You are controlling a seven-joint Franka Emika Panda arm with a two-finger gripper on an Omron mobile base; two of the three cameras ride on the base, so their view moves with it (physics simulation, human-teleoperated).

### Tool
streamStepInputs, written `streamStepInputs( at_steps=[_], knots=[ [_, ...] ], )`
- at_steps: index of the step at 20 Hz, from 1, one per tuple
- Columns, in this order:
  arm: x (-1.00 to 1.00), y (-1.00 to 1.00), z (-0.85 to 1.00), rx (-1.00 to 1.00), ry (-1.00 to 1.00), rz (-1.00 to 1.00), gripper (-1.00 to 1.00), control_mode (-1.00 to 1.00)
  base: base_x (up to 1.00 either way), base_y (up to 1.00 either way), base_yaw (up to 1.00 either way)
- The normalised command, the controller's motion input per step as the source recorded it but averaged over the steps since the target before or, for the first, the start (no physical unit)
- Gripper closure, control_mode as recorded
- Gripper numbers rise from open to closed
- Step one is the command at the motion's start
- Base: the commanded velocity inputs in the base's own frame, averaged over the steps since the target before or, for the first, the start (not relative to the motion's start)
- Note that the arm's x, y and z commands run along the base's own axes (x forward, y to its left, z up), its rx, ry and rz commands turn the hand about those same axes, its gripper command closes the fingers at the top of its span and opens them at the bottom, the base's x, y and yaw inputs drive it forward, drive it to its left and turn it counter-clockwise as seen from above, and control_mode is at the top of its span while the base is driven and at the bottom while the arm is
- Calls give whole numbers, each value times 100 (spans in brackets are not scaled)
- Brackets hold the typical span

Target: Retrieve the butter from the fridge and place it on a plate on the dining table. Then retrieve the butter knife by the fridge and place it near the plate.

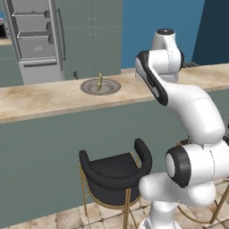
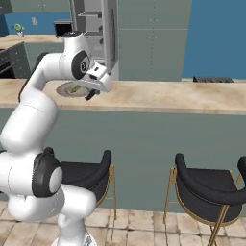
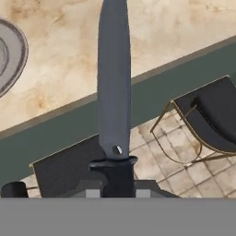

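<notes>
Hand view: pincer (image 3: 118, 190) clamped on the butter knife (image 3: 113, 87) at its black handle, blade running toward 12 o'clock over the tabletop (image 3: 152, 41) edge. Plate (image 3: 10, 54) at 10 o'clock. Left base view: butter (image 1: 99, 82) on plate (image 1: 100, 86); fridge (image 1: 35, 40) behind.

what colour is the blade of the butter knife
Dark grey, above a black handle; the butter knife shows best in the hand view.

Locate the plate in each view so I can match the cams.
Left base view: plate left of centre on the dining table, the butter on it.
Right base view: upper left, partly behind the gripper.
Hand view: rim at the left edge, beside the butter knife.
Shared landmark: the table's front edge.
</notes>
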Motion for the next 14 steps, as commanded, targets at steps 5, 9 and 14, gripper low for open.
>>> streamStepInputs(
  at_steps=[5,9,14],
  knots=[
    [90,-13,-39,1,6,1,100,-100,0,0,0],
    [83,-7,-23,0,9,1,100,-100,0,0,0],
    [81,0,-10,0,15,0,100,-100,0,0,0]
  ],
)
